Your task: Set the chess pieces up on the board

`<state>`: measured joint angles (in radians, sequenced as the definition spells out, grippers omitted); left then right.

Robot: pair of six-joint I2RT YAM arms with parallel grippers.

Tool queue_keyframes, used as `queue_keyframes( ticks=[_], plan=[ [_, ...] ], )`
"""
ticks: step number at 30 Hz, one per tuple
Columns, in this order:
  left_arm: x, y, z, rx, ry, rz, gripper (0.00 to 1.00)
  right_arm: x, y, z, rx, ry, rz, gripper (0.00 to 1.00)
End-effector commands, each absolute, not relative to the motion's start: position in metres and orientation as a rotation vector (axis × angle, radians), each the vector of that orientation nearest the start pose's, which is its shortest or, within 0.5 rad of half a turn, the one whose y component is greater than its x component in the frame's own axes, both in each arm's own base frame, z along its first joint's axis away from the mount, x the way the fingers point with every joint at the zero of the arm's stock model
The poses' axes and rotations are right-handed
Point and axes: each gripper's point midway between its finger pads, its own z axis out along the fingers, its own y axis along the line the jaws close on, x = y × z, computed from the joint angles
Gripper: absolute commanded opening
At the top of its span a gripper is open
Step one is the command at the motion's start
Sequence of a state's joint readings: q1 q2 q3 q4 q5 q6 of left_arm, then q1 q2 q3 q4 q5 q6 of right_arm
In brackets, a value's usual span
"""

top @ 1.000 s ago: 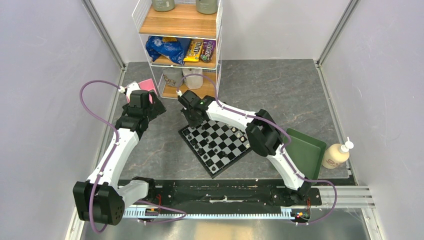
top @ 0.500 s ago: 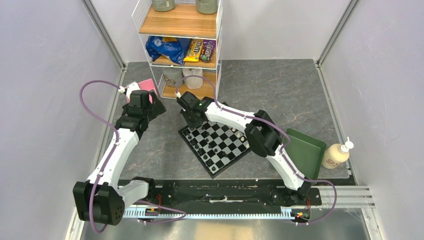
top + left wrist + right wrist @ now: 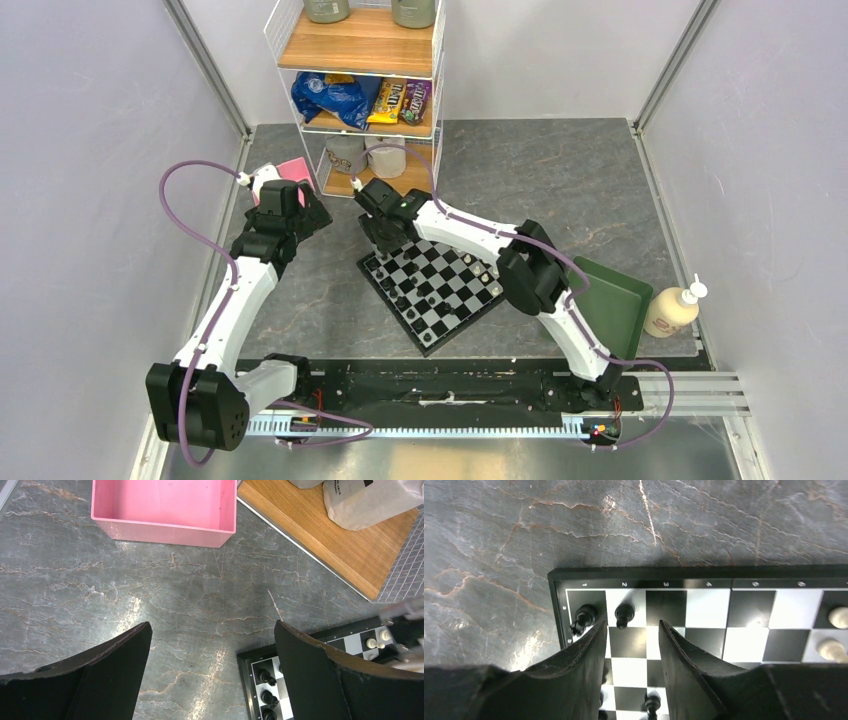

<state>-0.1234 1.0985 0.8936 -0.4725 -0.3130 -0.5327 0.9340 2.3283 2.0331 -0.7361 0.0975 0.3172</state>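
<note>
The board (image 3: 452, 283) lies turned at an angle in the middle of the table. Black chess pieces (image 3: 625, 615) stand along its left edge, and cream pieces (image 3: 838, 616) at the far right corner. My right gripper (image 3: 632, 625) hangs over the board's left corner, open, with mostly bare squares between its fingers. Just beyond its fingertips stand two black pieces, and another black piece (image 3: 652, 702) stands lower down between the fingers. My left gripper (image 3: 212, 626) is wide open over bare table. It is left of the board's corner (image 3: 250, 660) and short of the pink box (image 3: 165, 510).
A wire shelf unit (image 3: 365, 95) with mugs and snack bags stands behind the board. Its wooden bottom shelf (image 3: 330, 540) is close to the board's far corner. A green tray (image 3: 610, 300) and a soap bottle (image 3: 675, 308) sit at the right. Walls close in both sides.
My right gripper's jaws have parted and its wrist has stayed over the board's left corner. The left arm has not moved.
</note>
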Motion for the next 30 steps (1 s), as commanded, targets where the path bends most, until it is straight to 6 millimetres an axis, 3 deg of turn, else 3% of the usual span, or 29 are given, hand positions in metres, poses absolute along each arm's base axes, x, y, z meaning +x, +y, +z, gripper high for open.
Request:
queue_keyframes(
  ticks=[1,5,9,18,30],
  plan=[
    [0.330,-0.002,0.193,-0.591,2.064,-0.009,1.00,0.337,0.429,0.119,-0.713,2.401,0.350,0.51],
    [0.330,-0.002,0.193,-0.592,2.065,-0.014,1.00,0.341,0.413,0.117,-0.660,2.415,0.344,0.51],
    [0.330,-0.003,0.193,-0.592,2.064,-0.019,1.00,0.342,0.401,0.102,-0.633,2.461,0.325,0.48],
    [0.329,-0.003,0.194,-0.591,2.063,-0.022,1.00,0.336,0.401,0.075,-0.649,2.525,0.323,0.42],
    [0.330,-0.003,0.196,-0.589,2.060,-0.021,1.00,0.335,0.399,0.061,-0.633,2.563,0.304,0.38]
  ],
)
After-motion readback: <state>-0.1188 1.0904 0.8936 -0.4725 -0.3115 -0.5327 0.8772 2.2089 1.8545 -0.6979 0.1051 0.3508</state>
